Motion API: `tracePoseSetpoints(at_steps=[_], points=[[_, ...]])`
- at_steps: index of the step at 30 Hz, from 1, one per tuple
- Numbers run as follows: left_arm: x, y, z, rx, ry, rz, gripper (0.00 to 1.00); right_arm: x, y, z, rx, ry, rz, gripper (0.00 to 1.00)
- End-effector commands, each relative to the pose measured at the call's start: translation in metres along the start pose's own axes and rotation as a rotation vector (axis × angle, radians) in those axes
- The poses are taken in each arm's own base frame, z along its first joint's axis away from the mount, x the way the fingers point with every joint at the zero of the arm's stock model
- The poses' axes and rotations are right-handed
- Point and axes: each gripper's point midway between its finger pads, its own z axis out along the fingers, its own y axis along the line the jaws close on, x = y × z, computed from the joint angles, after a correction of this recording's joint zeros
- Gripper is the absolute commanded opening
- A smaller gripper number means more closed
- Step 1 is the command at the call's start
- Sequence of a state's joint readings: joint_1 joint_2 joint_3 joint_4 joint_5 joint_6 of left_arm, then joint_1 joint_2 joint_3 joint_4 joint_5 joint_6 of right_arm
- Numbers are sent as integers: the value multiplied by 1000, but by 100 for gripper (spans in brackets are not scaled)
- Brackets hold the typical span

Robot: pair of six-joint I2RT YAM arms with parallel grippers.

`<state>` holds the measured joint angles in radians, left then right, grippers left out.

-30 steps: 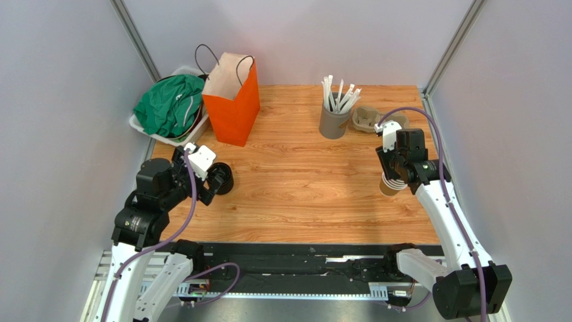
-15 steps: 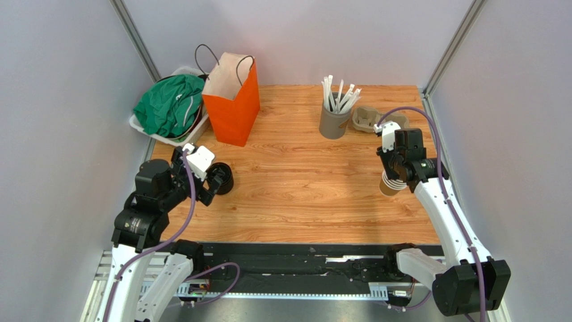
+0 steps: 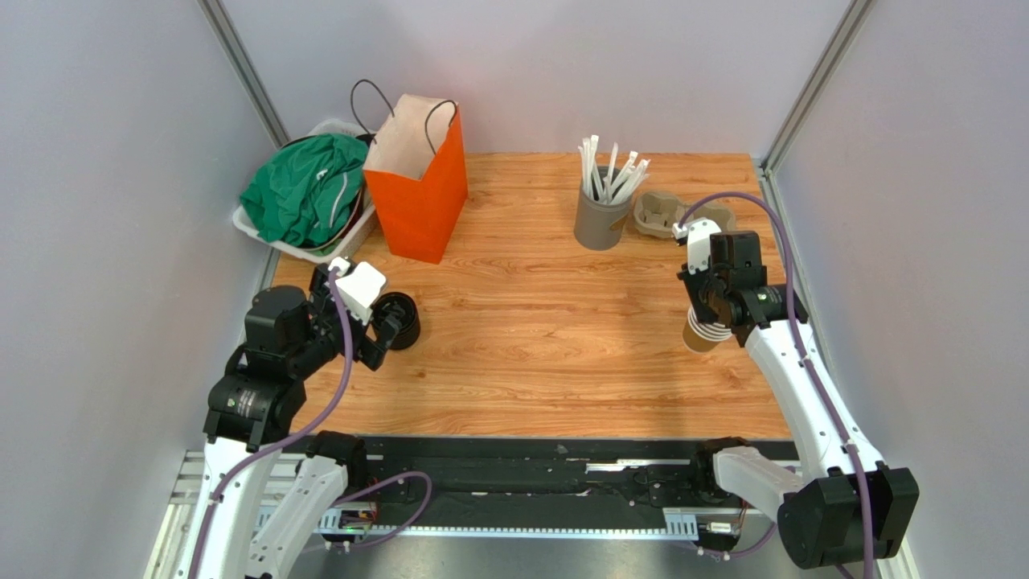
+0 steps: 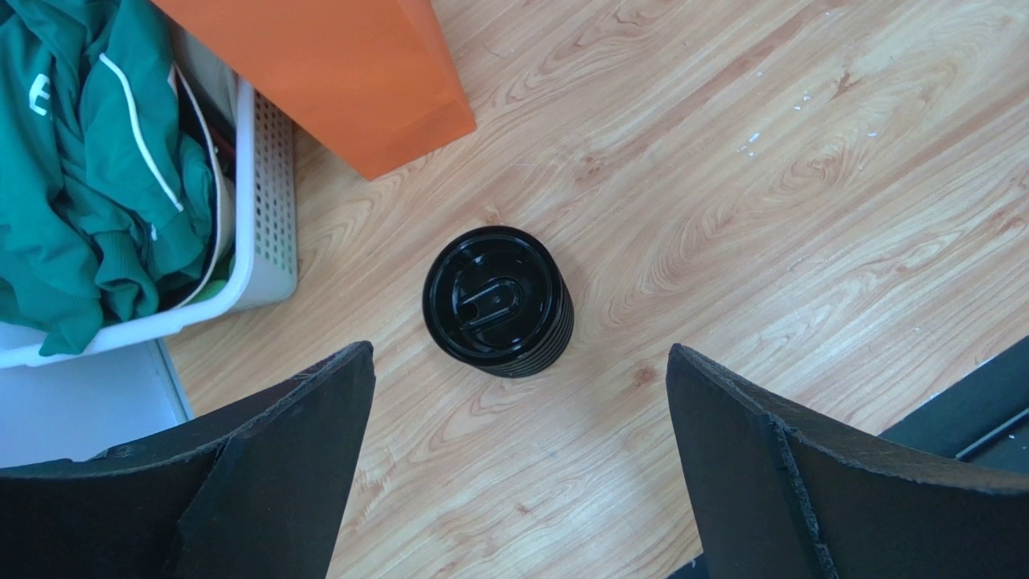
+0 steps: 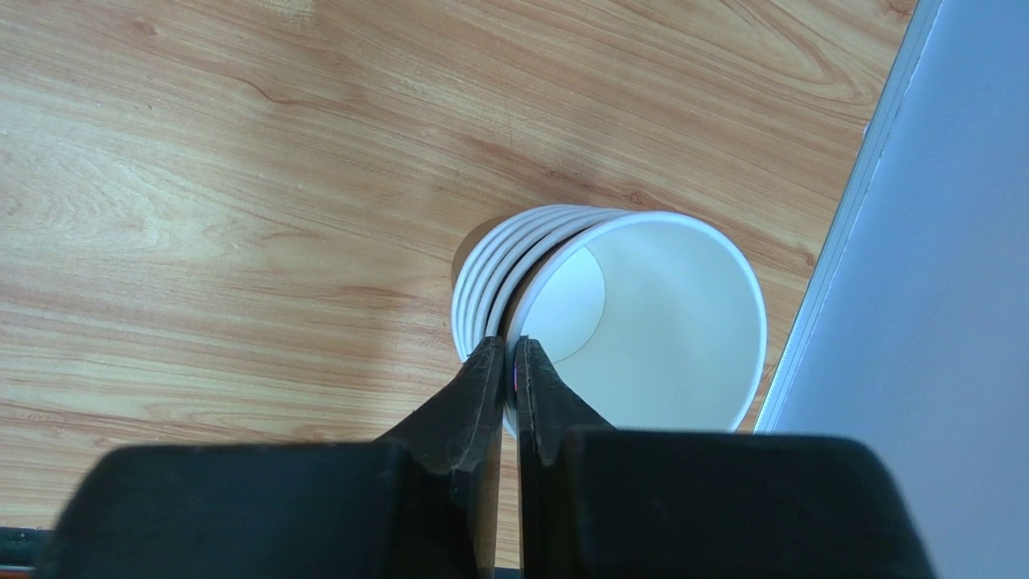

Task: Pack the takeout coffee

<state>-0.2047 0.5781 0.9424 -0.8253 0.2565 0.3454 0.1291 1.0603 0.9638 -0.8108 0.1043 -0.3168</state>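
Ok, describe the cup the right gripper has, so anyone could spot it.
On the wooden table, at its right edge, stands a stack of tan cups. It's the top cup, tilted off the others, rim pinched in the right gripper.

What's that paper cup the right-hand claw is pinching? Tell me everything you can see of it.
The top cup looks like paper: white inside with a thin rolled rim, and tan outside as seen from above. It is empty and has no lid. It sits tilted, nested in the stack of cups whose white rims fan out beside it, near the right edge of the wooden table. The right gripper pinches its near wall at the rim, apparently with one finger inside and one outside.
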Motion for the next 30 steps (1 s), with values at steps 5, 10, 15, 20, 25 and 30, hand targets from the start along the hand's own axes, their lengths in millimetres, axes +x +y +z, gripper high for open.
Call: tracePoseSetpoints(at_steps=[5,10,15,20,25,30], points=[[-9,1,3,4,-34,-15,99,-25,-12,-16,47,-104,40,7],[-8,3,4,1,-27,-16,99,-36,-20,-29,81,-156,42,6],[-8,3,4,-2,-30,-15,99,-45,-26,-41,99,-176,31,2],[-7,3,5,-2,-26,-19,99,-65,-37,-69,124,-237,-5,3],[-8,4,5,-5,-26,-20,99,-84,-43,-99,150,-277,-52,3],[-9,5,5,-7,-22,-23,99,-106,-22,-122,97,-326,-131,4]])
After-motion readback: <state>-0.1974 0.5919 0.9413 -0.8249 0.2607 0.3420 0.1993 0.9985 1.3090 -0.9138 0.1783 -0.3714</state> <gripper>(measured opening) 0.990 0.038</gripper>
